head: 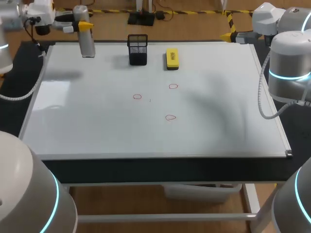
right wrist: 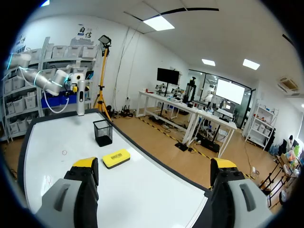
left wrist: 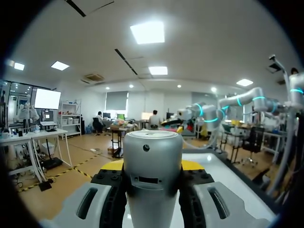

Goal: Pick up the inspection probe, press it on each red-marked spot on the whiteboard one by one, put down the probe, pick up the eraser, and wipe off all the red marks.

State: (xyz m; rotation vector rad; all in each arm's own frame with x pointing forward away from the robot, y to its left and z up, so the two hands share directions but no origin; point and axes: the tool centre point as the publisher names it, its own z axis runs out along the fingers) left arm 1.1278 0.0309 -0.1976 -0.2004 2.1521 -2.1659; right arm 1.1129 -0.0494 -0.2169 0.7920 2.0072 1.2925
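The silver cylindrical probe (head: 86, 40) hangs upright above the whiteboard's (head: 97, 131) far left corner, with my left gripper (head: 82, 25) shut on its upper part. In the left wrist view the probe (left wrist: 153, 180) fills the gap between the yellow-tipped fingers (left wrist: 110, 165). Three red marks (head: 137, 96), (head: 173, 86), (head: 170, 117) lie near the board's middle. The yellow eraser (head: 172, 58) lies flat at the far middle. My right gripper (right wrist: 154, 166) stands open and empty over the far right corner (head: 232, 36), with the eraser (right wrist: 116, 158) ahead of it.
A black mesh holder (head: 138, 49) stands upright on the board between the probe and the eraser, also seen from the right wrist (right wrist: 102, 132). The board's raised frame (head: 272, 111) runs along the right edge.
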